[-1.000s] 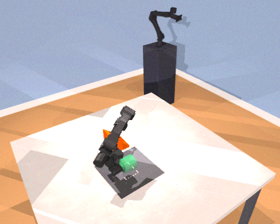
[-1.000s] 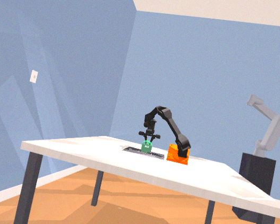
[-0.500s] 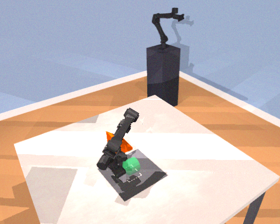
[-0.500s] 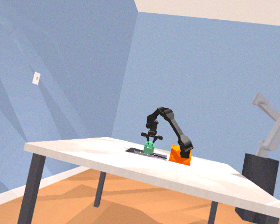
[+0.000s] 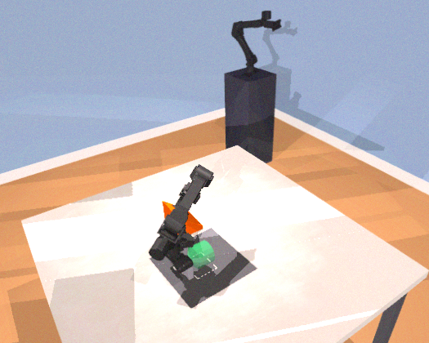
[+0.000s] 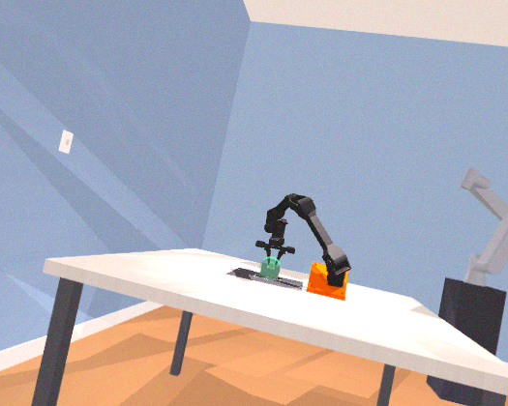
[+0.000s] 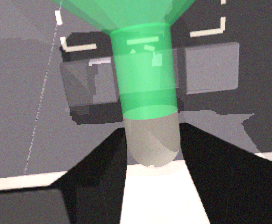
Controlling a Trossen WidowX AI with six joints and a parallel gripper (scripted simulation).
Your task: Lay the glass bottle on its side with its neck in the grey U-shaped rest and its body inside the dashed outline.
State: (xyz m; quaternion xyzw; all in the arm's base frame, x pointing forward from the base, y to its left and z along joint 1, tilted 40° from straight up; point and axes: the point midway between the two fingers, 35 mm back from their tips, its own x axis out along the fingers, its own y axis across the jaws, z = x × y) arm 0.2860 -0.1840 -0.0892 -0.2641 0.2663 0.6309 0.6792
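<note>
From here I see the gripper (image 5: pixel 184 254) (image 6: pixel 274 261) (image 7: pixel 152 132) pinching the green glass bottle (image 5: pixel 201 254) (image 6: pixel 270 268) (image 7: pixel 144 70) by its grey-capped neck end. The bottle lies sideways over the dark mat (image 5: pixel 224 245) (image 6: pixel 292 283) (image 7: pixel 17 125); in the wrist view, its body points toward twelve o'clock, its cap toward six.

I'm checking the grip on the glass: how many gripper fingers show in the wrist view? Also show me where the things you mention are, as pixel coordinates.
2: one black finger (image 7: pixel 99 170) at the image's left of the bottle's grey tip (image 7: pixel 153 142), the other black finger (image 7: pixel 209 167) at its right. Their lower parts run out of frame.
</note>
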